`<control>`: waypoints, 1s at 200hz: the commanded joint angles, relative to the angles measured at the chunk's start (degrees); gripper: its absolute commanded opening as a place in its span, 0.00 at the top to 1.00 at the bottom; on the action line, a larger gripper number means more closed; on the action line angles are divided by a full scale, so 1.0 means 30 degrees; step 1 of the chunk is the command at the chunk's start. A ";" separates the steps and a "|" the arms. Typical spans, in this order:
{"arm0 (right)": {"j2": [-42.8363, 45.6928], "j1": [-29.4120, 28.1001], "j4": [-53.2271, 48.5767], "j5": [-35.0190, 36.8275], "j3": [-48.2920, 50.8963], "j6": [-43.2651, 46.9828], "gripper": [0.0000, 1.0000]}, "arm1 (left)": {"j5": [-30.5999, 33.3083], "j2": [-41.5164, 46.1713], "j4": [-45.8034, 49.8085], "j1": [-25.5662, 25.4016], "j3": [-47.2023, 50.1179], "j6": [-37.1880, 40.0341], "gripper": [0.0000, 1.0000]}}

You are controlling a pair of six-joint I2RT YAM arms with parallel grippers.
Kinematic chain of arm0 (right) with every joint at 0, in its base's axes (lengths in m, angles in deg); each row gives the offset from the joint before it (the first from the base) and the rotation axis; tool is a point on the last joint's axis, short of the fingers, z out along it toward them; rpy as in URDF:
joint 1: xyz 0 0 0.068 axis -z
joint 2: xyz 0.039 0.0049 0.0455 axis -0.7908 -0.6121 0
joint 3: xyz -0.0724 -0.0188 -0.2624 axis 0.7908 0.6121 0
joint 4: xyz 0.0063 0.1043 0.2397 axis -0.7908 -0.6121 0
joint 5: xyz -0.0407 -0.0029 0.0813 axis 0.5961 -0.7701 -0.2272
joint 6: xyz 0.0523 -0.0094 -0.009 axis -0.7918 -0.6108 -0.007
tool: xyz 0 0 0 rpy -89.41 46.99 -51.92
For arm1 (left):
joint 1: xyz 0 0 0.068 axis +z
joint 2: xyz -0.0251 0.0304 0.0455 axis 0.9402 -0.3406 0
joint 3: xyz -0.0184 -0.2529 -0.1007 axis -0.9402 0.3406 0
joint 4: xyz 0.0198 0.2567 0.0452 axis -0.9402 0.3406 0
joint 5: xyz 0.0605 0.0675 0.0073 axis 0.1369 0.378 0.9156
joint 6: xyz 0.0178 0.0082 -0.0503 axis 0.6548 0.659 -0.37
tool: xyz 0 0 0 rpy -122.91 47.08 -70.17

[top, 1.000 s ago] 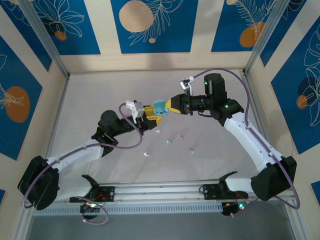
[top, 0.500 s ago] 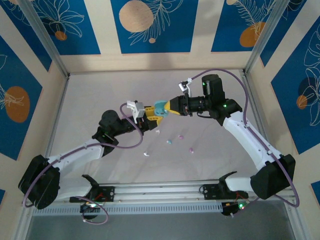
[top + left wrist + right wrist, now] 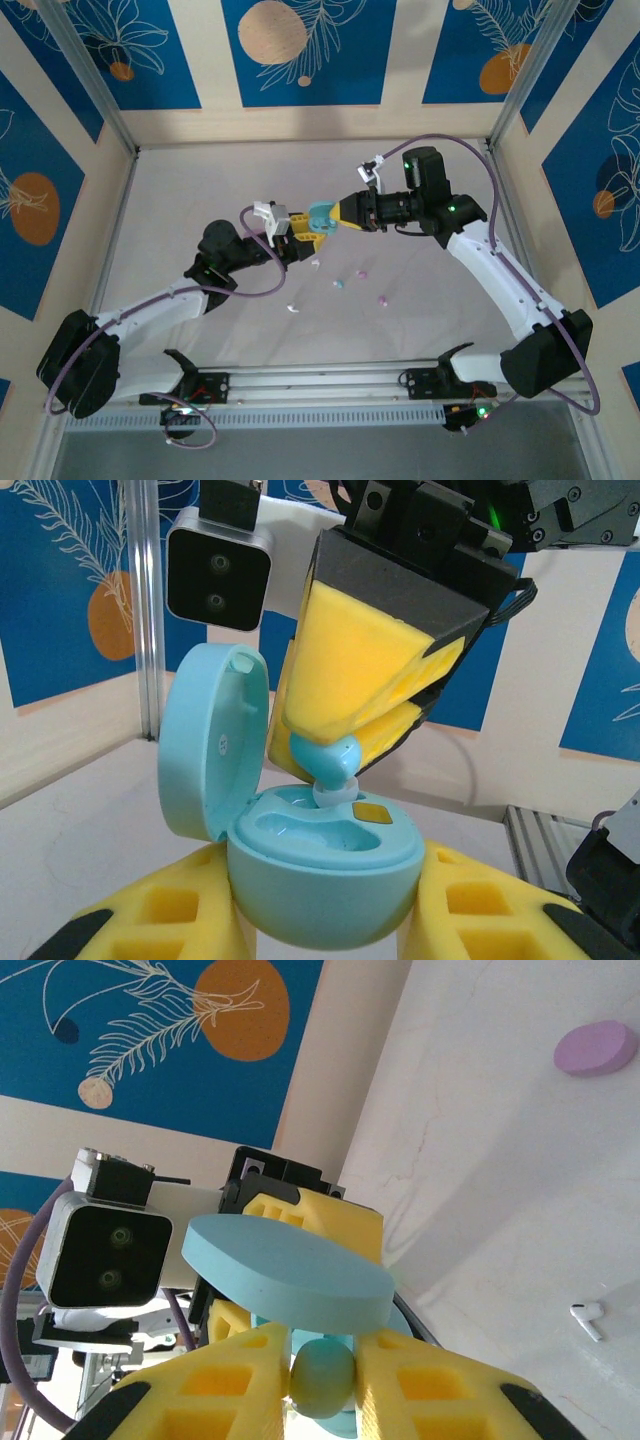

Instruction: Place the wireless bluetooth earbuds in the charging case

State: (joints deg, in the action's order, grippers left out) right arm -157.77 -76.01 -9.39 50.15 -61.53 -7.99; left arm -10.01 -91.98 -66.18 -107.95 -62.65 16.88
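Observation:
My left gripper (image 3: pixel 303 238) is shut on the light teal charging case (image 3: pixel 322 872), which it holds above the table with the lid (image 3: pixel 210 742) swung open. My right gripper (image 3: pixel 338 212) comes in from the right, shut on a teal earbud (image 3: pixel 330 763). The earbud's white tip rests at the rim of the far socket in the case. In the right wrist view the earbud (image 3: pixel 322 1376) sits pinched between the yellow pads (image 3: pixel 225 1390), just under the lid (image 3: pixel 285 1272). Loose earbuds lie on the table: white (image 3: pixel 293 308), teal (image 3: pixel 338 284), pink (image 3: pixel 381 298).
A pink pebble-like case (image 3: pixel 596 1047) and a white earbud (image 3: pixel 587 1320) lie on the pale tabletop (image 3: pixel 200 200). Another white earbud (image 3: pixel 315 263) and a pink one (image 3: pixel 362 273) lie beneath the grippers. Patterned walls and a metal frame (image 3: pixel 95 95) close in the table.
My right gripper has stayed in place, at the case, with the teal earbud in it. The left arm and the case have stayed put.

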 commanded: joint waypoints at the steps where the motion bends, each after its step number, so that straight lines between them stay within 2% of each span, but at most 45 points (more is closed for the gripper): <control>1: -0.0274 -0.0141 -0.1351 0.0652 -0.0569 0.0560 0.76 | -0.0482 0.0189 -0.1664 0.0142 -0.0626 -0.0199 0.73; 94: -0.0588 -0.0412 -0.1633 0.0959 -0.1263 0.0452 0.71 | -0.0536 0.0130 -0.1631 0.0141 -0.0628 -0.0180 0.73; 116: -0.0421 -0.0405 -0.1657 0.0929 -0.1498 0.0296 0.67 | -0.0298 0.0167 -0.1543 0.0127 -0.0538 -0.0063 0.73; 168: 0.1324 0.0315 -0.1442 0.1493 -0.1130 -0.0219 0.54 | 0.1120 0.0843 -0.0687 0.0136 -0.0022 0.0748 0.74; 200: 0.2624 0.1122 -0.1417 0.1994 -0.0310 -0.0346 0.53 | 0.1788 0.1566 0.0165 0.0141 0.0281 0.1330 0.74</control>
State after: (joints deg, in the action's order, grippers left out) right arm -153.53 -74.23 -12.93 54.63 -64.35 -8.34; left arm -6.84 -89.93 -65.83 -107.80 -62.59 18.37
